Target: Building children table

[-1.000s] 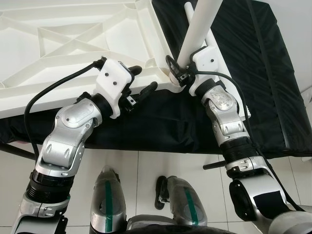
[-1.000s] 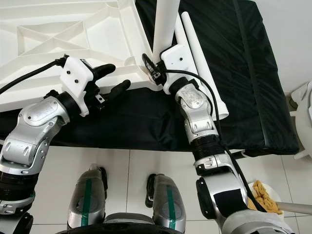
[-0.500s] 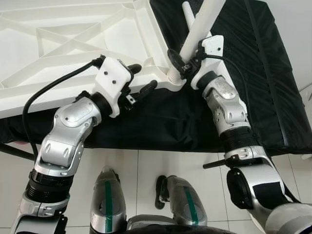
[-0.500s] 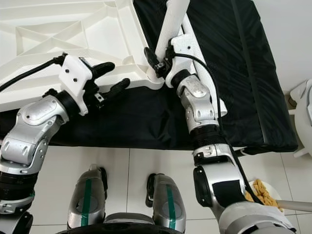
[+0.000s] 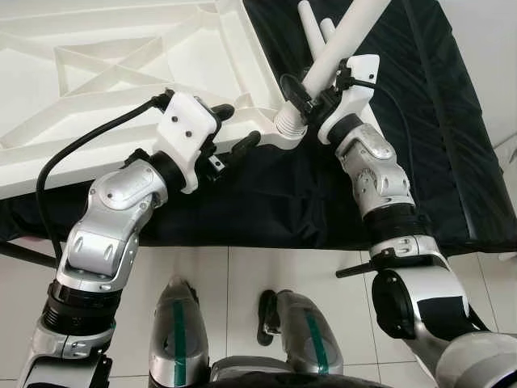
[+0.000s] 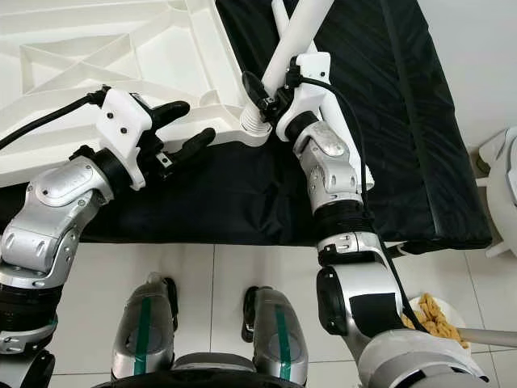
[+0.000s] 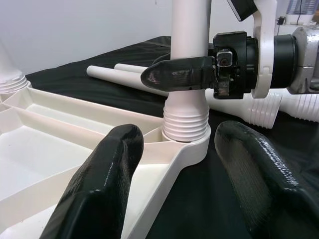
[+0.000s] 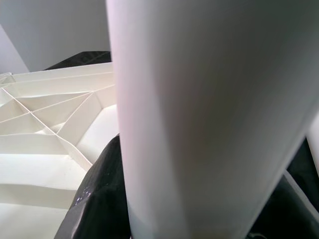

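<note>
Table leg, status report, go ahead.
Right gripper shut on leg, threaded end in tabletop corner socket. Left gripper open at that corner, gripping nothing. Spare legs on black cloth behind; nothing blocking.

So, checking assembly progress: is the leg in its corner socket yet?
In. The leg's ribbed end sits in the tabletop's corner socket; seating depth cannot be told.

Head cameras look steeply down on the upturned tabletop (image 5: pixel 121 73); both wrist cameras sit close, sharing with them the white leg (image 7: pixel 189 59) at its corner.
</note>
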Motion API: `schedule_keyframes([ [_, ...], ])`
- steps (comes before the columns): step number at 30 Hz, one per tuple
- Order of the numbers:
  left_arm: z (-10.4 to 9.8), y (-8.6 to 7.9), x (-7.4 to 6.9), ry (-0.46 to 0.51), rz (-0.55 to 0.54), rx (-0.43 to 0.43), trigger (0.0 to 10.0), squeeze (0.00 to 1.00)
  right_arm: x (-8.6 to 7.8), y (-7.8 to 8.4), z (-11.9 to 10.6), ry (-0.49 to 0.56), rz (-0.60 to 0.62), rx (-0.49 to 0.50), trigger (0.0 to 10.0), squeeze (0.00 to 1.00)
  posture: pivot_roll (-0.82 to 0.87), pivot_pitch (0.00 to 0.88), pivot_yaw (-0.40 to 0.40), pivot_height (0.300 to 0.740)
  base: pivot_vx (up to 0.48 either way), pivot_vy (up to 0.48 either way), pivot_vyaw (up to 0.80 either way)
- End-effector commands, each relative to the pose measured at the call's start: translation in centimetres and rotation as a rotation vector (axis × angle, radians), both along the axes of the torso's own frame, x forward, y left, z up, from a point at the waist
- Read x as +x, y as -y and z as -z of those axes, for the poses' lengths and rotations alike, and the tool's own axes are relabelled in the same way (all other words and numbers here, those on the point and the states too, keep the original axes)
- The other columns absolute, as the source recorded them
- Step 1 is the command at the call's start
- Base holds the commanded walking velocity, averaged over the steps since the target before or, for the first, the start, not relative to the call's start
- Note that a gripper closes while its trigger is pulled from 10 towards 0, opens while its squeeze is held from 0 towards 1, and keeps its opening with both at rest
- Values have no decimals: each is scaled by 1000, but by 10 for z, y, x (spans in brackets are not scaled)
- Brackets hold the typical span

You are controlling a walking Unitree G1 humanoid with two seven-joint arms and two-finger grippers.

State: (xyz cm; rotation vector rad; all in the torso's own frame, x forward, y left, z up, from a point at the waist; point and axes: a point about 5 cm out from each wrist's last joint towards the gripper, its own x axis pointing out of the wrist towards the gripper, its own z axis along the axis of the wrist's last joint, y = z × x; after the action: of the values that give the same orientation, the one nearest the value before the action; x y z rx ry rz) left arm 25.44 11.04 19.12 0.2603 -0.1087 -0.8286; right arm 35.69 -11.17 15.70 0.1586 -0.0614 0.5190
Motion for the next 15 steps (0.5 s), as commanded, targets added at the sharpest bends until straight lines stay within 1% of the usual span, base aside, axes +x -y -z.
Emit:
schedule_keyframes([
  [1,0,0,-1,1,-23,-10,10000,0,-6,4,32,-124,15,-54,10000,0,126,111,-94,740,0,0,0],
  [3,0,0,-1,1,-22,-10,10000,0,-7,3,33,-114,16,-64,10000,0,128,110,-95,740,0,0,0],
  [5,-1,1,0,1,-20,-11,10000,0,-9,0,31,-58,20,-95,10000,0,129,109,-96,740,0,0,0],
  [9,0,1,-1,1,-22,-11,10000,0,-12,-2,30,-29,24,-107,10000,0,129,109,-96,740,0,0,0],
  [10,0,1,-1,0,-23,-12,10000,0,-17,-6,29,-3,26,-105,10000,0,131,108,-100,740,0,0,0],
  [13,0,1,-1,0,-24,-12,10000,0,-20,-7,31,-13,18,-81,10000,0,132,106,-100,740,0,0,0],
  [15,0,1,-1,-1,-25,-12,10000,0,-21,-7,31,2,25,-95,10000,0,132,106,-100,740,0,0,0],
])
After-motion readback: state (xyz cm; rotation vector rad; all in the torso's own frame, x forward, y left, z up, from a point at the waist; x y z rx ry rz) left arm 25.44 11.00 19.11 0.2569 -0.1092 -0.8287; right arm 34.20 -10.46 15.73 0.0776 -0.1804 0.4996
